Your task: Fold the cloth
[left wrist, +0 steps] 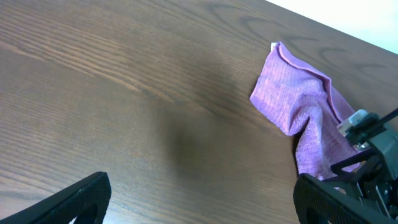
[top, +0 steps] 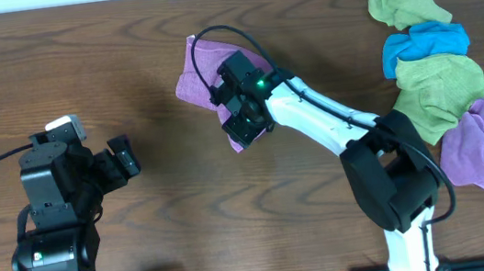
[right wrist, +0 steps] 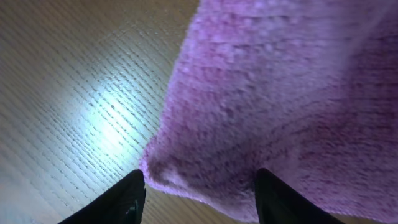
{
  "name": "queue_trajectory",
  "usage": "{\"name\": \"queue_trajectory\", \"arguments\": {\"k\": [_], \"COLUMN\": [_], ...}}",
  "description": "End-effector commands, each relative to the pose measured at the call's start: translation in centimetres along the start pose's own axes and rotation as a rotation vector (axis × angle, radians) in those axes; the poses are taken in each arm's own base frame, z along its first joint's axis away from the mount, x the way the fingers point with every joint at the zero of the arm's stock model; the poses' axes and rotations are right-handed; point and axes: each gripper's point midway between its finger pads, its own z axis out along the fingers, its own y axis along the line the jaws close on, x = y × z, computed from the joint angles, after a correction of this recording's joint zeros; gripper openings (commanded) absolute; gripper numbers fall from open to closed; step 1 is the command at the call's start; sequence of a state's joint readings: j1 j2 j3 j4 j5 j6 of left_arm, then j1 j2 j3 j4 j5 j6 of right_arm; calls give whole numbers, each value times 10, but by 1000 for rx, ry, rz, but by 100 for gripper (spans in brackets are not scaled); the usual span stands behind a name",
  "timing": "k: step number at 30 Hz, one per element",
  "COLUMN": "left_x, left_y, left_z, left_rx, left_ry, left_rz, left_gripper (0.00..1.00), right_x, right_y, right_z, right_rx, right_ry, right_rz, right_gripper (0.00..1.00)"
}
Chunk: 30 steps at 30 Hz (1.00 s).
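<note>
The left arm [top: 52, 205] is sitting folded at the desk's 8 o'clock, its left hand [top: 122, 157] pointing toward 3 o'clock with fingers [left wrist: 87, 196] spreading wide. The right arm [top: 323, 116] is rising from 5 o'clock and stretching toward 10 o'clock, its right hand [top: 243, 107] tipping downward near the centre, fingers [right wrist: 127, 199] standing apart; whether they are pinching cannot be told.

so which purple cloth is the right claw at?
The mauve cloth, alone at the middle of the table, its edge between the fingers of the right claw. The bluer lavender cloth lies far off to the right, untouched.
</note>
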<state>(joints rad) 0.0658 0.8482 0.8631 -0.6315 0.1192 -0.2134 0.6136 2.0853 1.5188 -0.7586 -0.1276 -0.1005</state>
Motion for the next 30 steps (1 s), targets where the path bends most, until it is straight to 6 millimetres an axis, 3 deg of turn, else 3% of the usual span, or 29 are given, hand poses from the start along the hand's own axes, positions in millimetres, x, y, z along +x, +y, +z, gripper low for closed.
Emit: {"name": "queue_trajectory", "arguments": {"k": [1, 2, 4, 12, 18, 20, 22, 23, 26, 30], "left_x": [-10, -10, -10, -10, -10, -10, -10, -10, -11, -14], "left_y": [3, 3, 3, 3, 3, 3, 3, 3, 6, 16], "left_z": [-6, -6, -6, -6, -6, -6, -6, -6, -6, -7], "left_rx": [-24, -24, -25, -25, -25, -25, -25, -25, -43, -96], "left_ry": [-31, -31, -30, -30, -30, -30, -30, -31, -35, -52], "left_rz": [10, 17, 26, 31, 31, 31, 31, 32, 32, 31], "left_gripper": [95, 95, 95, 95, 95, 95, 95, 95, 95, 95], "right_x": [4, 4, 3, 0, -1, -1, -1, 0, 5, 17], "right_y": [3, 3, 4, -8, -6, -6, -4, -2, 19, 68], "right_z": [13, 14, 15, 15, 17, 19, 19, 19, 20, 22], "right_rx": [15, 16, 19, 95, 93, 92, 79, 66, -9, -85], "right_ry": [28, 30, 27, 17, 14, 16, 16, 16, 36, 90], "right_rz": [-26, -27, -32, -37, -40, -38, -37, -37, -43, -74], "right_gripper": [47, 40, 39, 55, 39, 26, 7, 1, 1, 1]}}
